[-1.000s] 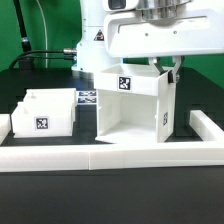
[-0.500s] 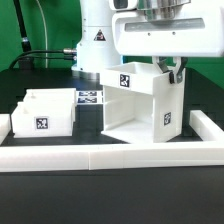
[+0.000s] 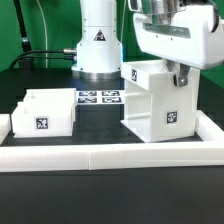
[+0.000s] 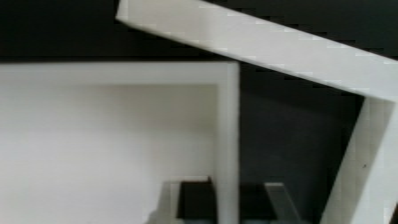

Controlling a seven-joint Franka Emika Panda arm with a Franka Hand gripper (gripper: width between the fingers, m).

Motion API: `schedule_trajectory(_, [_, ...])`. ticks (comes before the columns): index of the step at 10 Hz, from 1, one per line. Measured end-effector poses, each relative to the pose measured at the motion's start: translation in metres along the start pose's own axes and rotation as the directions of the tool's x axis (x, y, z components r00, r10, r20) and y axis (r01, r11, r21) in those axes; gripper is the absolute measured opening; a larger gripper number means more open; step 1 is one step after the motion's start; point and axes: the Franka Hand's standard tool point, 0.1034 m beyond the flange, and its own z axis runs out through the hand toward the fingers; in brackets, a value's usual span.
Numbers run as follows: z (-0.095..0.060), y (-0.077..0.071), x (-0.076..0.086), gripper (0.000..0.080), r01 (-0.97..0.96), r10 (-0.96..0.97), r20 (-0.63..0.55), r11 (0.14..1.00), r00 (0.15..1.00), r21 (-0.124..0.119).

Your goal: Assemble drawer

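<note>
The drawer's large white housing (image 3: 155,100) stands on the black table at the exterior view's right, open side turned to the left, with tags on its top and front. My gripper (image 3: 178,76) comes down over the housing's upper right edge and is shut on one thin wall. In the wrist view that wall (image 4: 228,120) runs between my two dark fingers (image 4: 192,203), the gripper (image 4: 233,205) closed on it. A smaller white tray (image 3: 45,113) with a tag sits at the exterior view's left. A second tray stands just behind it.
The marker board (image 3: 100,98) lies flat on the table between the tray and the housing. A long low white border wall (image 3: 110,155) runs along the front and turns up at the right (image 3: 212,128). The robot's base (image 3: 98,45) stands behind.
The housing has slid and turned toward the exterior view's right with my gripper on its wall. The marker board, half covered before, now shows more. The tray has not moved.
</note>
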Motion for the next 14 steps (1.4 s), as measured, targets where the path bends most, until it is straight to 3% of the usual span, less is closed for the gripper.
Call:
schedule_trajectory(4, [0.000, -0.003, -0.005, 0.0043, -0.054, 0.054, 0.011, 0.999, 0.998, -0.001])
schedule_trajectory(11, [-0.002, -0.071, 0.015, 0.0041, -0.070, 0.069, 0.017, 0.996, 0.997, 0.059])
schedule_trajectory(14, [-0.003, -0.076, 0.017, 0.0041, -0.129, 0.128, 0.031, 0.991, 0.991, 0.029])
